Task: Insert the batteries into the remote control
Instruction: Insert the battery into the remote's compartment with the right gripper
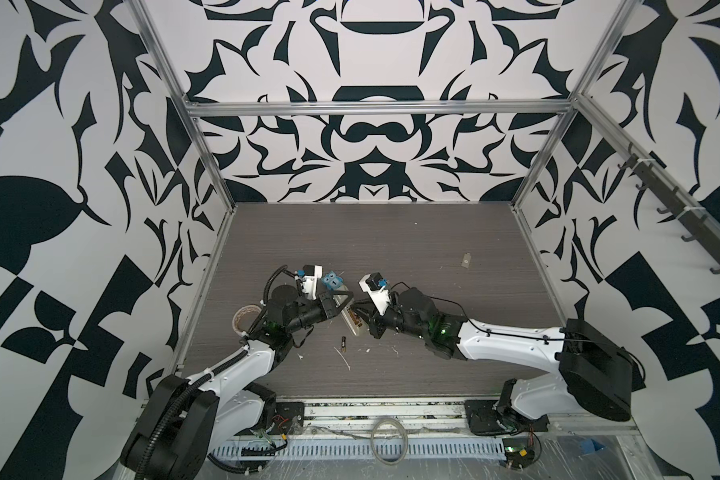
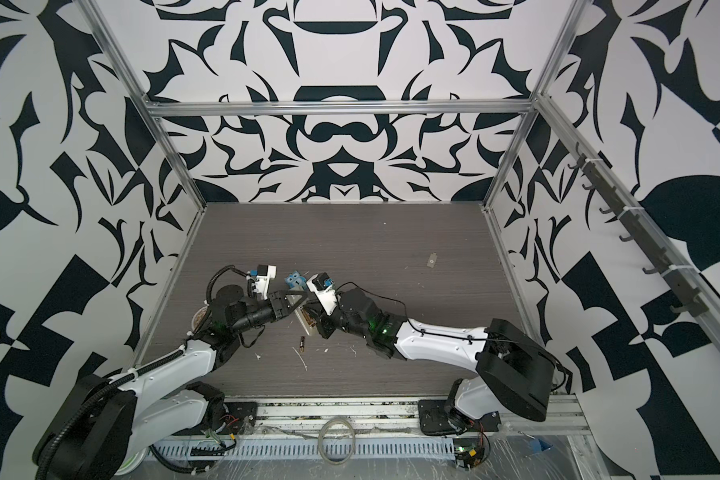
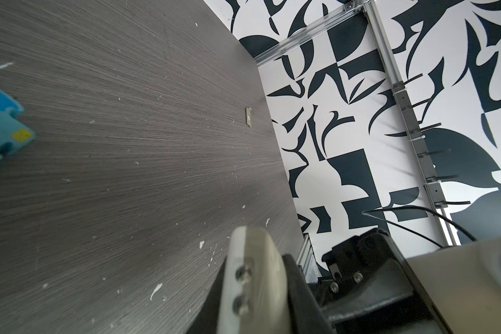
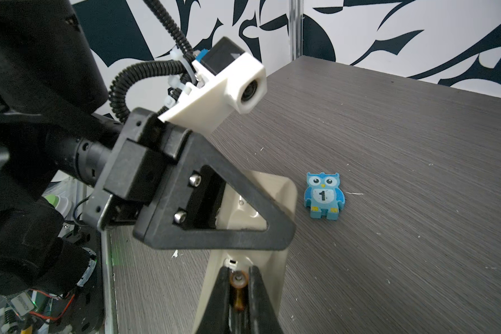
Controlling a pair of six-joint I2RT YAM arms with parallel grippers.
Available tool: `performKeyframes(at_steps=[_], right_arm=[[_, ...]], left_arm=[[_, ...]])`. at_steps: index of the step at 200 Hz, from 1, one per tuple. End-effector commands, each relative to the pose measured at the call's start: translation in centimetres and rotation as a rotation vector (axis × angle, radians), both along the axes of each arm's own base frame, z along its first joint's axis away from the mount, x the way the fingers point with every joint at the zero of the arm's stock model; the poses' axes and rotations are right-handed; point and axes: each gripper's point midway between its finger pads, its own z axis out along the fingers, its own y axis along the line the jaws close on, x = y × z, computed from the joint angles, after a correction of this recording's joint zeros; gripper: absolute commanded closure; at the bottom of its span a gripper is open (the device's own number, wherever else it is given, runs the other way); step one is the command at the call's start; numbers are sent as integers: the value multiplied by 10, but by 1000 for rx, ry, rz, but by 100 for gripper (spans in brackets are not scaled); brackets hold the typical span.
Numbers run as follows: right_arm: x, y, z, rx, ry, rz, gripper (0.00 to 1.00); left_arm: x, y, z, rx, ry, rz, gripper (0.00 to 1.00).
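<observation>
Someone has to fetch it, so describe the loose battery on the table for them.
Start at the grey wood-grain table, where both arms meet over the white remote control. Just on the near side of the remote, toward the arm bases, lies the loose battery. It is a short dark cylinder with a copper-coloured end, unlike the pale flecks scattered beside it.

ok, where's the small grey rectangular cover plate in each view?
Both top views: small grey rectangular cover plate alone on the grey wood-grain table, back right.
Left wrist: near the table's far edge.
Right wrist: not in it.
Shared landmark: small blue owl-shaped figure.
</observation>
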Motion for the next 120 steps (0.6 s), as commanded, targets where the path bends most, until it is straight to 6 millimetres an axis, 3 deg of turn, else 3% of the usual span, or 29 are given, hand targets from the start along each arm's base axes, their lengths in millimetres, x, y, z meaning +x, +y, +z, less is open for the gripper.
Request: performKeyframes(at_steps=[1,62,120], right_arm=[[2,2,6,27,-32,-9,100],[3,-1,-14,-22,-28,-16,100],[3,-4,-20,-46,-41,-28,100]], left_arm=[[0,-2,15,-29,-46,-11,100],[1,-1,14,-27,-47,-1,100],[2,-1,16,-27,-49,3,100]])
